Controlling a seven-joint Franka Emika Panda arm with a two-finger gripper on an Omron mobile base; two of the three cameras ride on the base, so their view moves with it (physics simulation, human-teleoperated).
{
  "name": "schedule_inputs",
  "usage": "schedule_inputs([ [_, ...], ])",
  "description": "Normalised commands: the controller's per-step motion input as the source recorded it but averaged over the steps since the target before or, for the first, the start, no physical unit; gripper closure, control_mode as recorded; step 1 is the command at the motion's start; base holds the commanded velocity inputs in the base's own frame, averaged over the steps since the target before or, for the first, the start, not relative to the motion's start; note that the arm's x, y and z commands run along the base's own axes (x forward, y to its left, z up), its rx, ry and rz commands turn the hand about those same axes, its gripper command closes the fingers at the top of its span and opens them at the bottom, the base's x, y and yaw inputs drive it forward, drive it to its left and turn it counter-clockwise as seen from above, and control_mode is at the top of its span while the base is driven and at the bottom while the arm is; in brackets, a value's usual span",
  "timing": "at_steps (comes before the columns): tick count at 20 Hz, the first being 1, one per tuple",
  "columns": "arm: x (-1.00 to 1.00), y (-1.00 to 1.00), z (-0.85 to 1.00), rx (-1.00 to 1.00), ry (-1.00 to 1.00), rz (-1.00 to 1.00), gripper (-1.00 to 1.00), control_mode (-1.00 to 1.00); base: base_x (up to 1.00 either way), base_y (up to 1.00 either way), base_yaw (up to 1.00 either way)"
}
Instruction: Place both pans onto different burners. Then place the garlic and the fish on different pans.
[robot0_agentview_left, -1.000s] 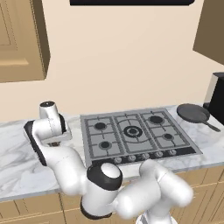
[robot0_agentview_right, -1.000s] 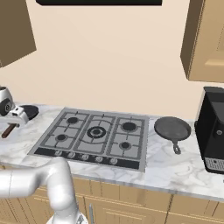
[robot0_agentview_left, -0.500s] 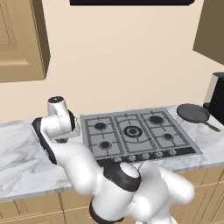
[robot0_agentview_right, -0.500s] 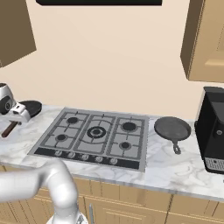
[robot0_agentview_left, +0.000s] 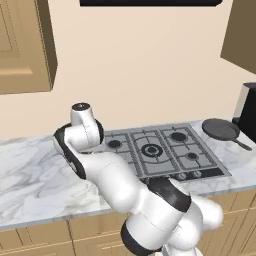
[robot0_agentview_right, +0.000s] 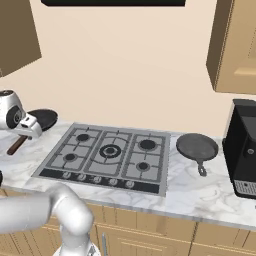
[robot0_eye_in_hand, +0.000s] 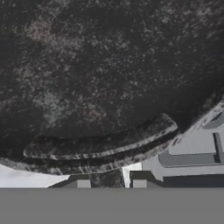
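Looks like step one is under way: the black pan (robot0_agentview_right: 41, 119) is held up off the desk (robot0_agentview_right: 200, 192) just left of the cooktop (robot0_agentview_right: 107, 155), and the pincer (robot0_eye_in_hand: 109, 183) is right down at its rim. In the hand view the dark pan interior is close up, with the rim curving across just above the fingertips (robot0_eye_in_hand: 83, 183), and the pincer is around the handle just below that rim, so I'd say it's gripping the black pan. The brown handle (robot0_agentview_right: 17, 145) pokes out toward the near left.

My guess for the next move: swing the pan right over the grates and set it flat on one burner, probably a left one, leaving room for the second pan.

The grey pan (robot0_agentview_right: 197, 147) is on the desk right of the cooktop, short handle toward the near side, beside a black coffee machine (robot0_agentview_right: 243, 147).

Count: two pans, one cooktop with five burners (robot0_agentview_right: 111, 151), none carrying anything yet. I can't spot the garlic or the fish anywhere from here.
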Motion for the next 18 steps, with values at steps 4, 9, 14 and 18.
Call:
schedule_inputs([
  [4, -0.09, -0.57, 0.30, 0.00, -0.02, -0.09, 1.00, -1.00, 0.00, 0.00, 0.00],
  [9, -0.18, -0.53, 0.22, 0.00, 0.00, -0.12, 1.00, -1.00, 0.00, 0.00, 0.00],
  [14, -0.18, -0.49, 0.22, 0.00, 0.00, -0.16, 1.00, -1.00, 0.00, 0.00, 0.00],
  [18, -0.19, -0.40, 0.20, 0.00, 0.00, -0.17, 1.00, -1.00, 0.00, 0.00, 0.00],
])
